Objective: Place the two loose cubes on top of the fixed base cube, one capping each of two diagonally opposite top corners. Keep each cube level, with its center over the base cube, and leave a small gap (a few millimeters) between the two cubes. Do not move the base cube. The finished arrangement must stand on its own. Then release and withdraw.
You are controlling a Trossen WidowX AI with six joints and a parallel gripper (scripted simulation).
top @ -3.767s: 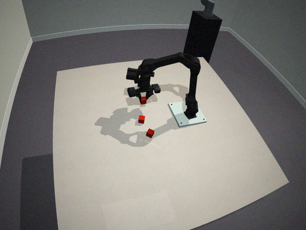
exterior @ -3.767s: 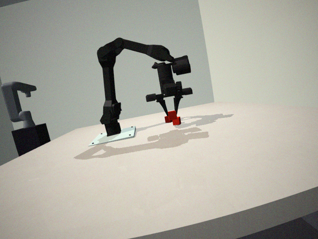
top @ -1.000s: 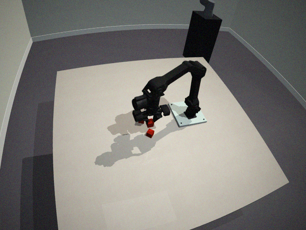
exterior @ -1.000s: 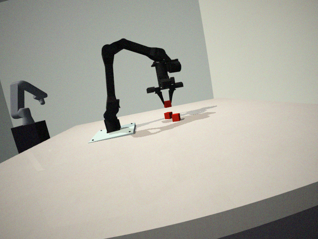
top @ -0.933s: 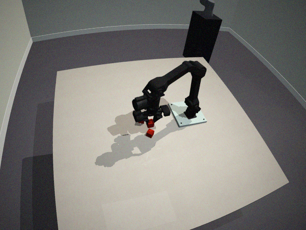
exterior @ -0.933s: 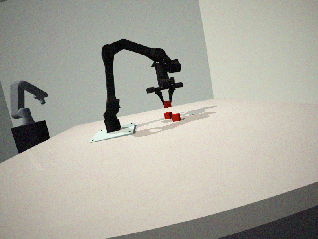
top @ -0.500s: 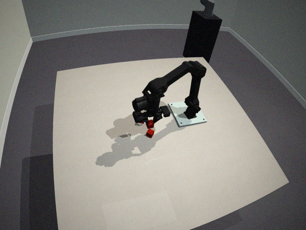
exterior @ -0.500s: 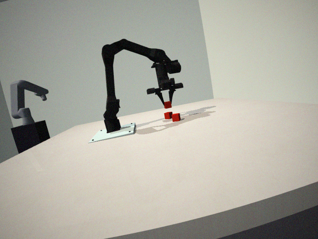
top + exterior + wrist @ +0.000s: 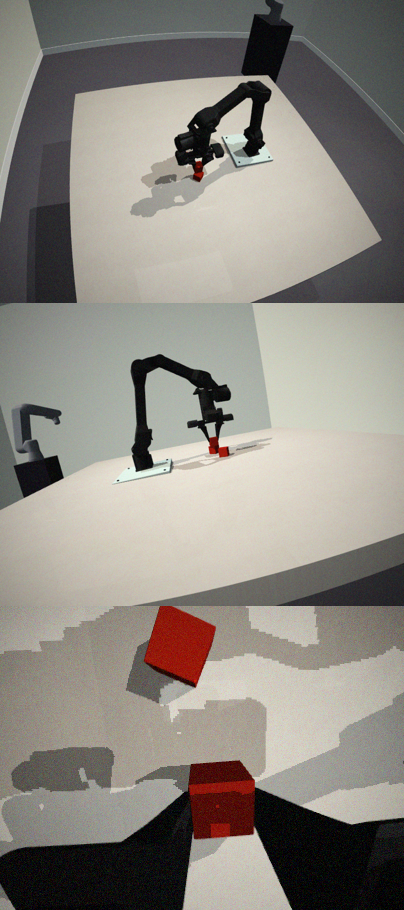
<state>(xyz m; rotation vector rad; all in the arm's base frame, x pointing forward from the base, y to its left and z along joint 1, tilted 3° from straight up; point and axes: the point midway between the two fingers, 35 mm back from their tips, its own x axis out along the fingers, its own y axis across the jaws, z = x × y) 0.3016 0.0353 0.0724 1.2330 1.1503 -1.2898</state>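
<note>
Base cube (image 9: 213,450) on the bench (image 9: 228,505), low under the gripper, mostly visible just below the held cube in the top view, hidden behind it in the wrist view. Largest around it: bench, pale and wide, crossed by grey shadows of the arm. Next, dark pedestal (image 9: 267,45) off the bench's far edge, carrying a pale grey second arm (image 9: 29,428). Then black arm (image 9: 140,410), bolted to a light mounting plate (image 9: 247,150), arched up and over, wrist pointing down. Gripper (image 9: 212,435) pinching a red held cube (image 9: 213,441) between its two dark fingers, jaws part closed on opposite faces. Held cube directly above base cube, seemingly at or just over its top; contact impossible to tell. Level in the exterior view. Second loose cube (image 9: 223,451) resting on the bench just beside the base cube, rotated relative to it in the wrist view, apart from the gripper. Close to the base, yet outside the fingers' span in the wrist view; nothing else near the stack.
</note>
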